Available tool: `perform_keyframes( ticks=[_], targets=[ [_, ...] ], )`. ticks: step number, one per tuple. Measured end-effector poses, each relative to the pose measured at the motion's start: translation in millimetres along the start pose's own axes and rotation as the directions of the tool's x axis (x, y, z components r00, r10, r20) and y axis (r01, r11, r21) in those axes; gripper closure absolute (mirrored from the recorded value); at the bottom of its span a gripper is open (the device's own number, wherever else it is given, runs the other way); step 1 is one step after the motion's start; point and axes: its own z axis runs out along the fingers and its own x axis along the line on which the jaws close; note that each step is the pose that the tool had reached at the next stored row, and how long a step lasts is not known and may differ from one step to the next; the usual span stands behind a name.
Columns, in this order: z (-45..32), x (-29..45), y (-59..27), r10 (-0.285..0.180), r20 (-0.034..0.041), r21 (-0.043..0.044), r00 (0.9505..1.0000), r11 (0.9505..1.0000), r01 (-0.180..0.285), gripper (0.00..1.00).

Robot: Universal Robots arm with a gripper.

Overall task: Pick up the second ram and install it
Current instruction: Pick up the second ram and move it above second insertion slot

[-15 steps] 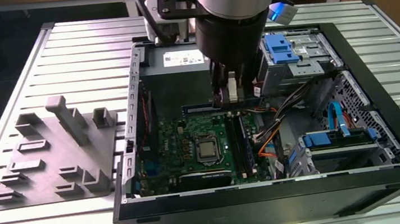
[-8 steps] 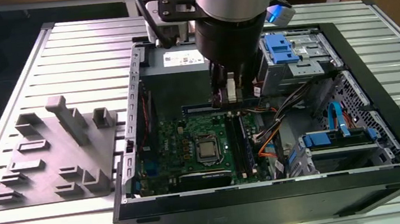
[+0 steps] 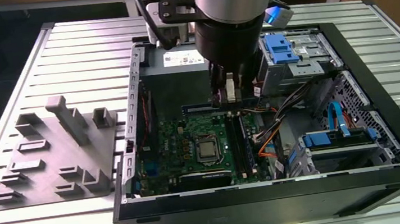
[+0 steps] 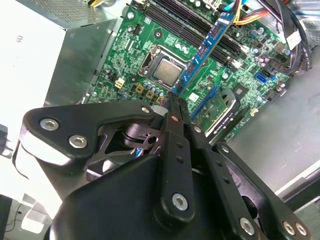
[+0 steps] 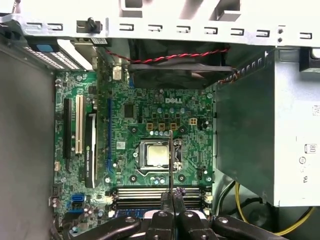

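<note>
One thin strip, the second ram (image 4: 202,50), sits clamped in the gripper (image 4: 173,102). In the second wrist view it runs out from the fingertips as a narrow blue-edged board, slanting over the green motherboard (image 4: 140,35). In the first wrist view I get it edge-on, a dark sliver (image 5: 171,160) that crosses in front of the square silver processor socket (image 5: 156,154) and the long memory slots (image 5: 145,192). The jaws are drawn almost together, closed on the strip's near end with nothing but its thickness between them. I read both fingers (image 4: 176,150) as pressed flat against its faces. I can't tell from my feeds whether the far edge of the strip touches the board or a slot.

In the exterior view the gripper (image 3: 230,98) hangs inside the open computer case (image 3: 386,124), over the upper part of the motherboard, just above the socket. A grey metal power supply box (image 5: 260,135) sits beside the board. The grey plastic block with raised holders (image 3: 47,163) lies on the ribbed metal table (image 3: 73,53), at the exterior view's left of the case
</note>
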Motion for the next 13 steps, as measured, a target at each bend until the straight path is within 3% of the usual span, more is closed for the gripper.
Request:
perform_keyframes(
  ticks=[13],
  targets=[
    [15.8, 0.0, -0.3, 0.000, -0.0001, 0.0000, 1.0000, 1.0000, 0.000, 0.92]
  ],
)
